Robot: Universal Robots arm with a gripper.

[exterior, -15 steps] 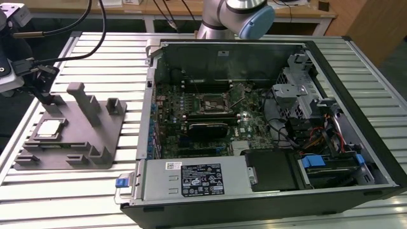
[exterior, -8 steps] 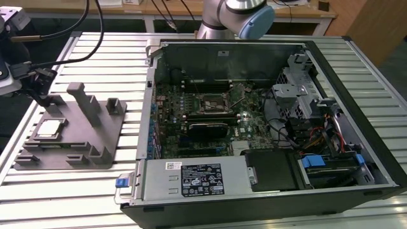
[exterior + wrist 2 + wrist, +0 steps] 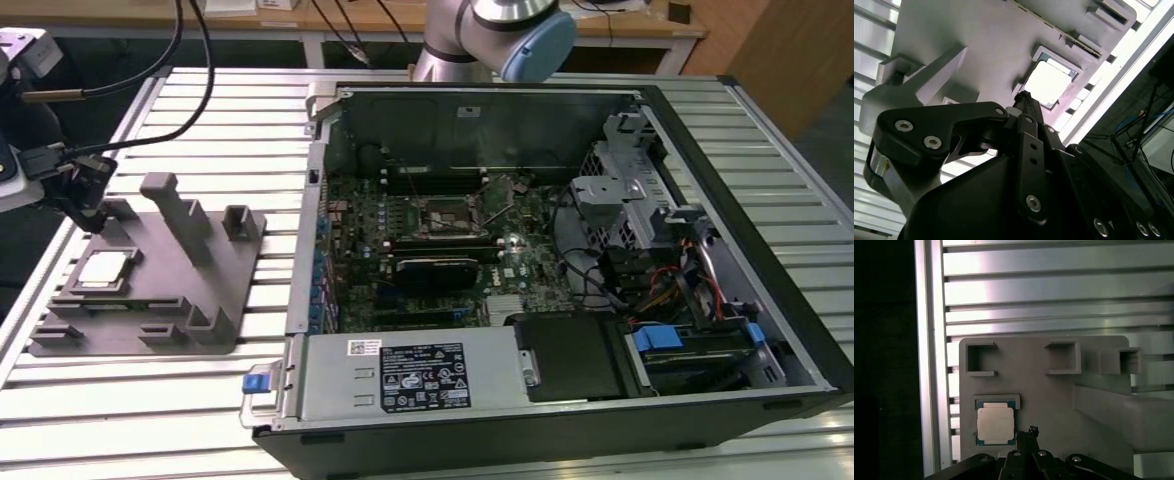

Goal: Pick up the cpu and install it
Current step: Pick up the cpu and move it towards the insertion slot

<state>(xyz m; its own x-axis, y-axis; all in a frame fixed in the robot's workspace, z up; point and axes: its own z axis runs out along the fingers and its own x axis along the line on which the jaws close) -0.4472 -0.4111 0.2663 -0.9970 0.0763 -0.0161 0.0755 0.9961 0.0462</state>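
Right near the end effector (image 3: 1031, 432) lies the cpu (image 3: 995, 423).

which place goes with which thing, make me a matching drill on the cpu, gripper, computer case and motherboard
Things:
1. cpu
2. gripper
3. computer case
4. motherboard

Places:
a. inside the case
b. seated in a recess of the grey fixture
c. over the fixture, close by the cpu
d. lying open on the slatted table, at the exterior view's right

Pairs: 1-b, 2-c, 3-d, 4-a
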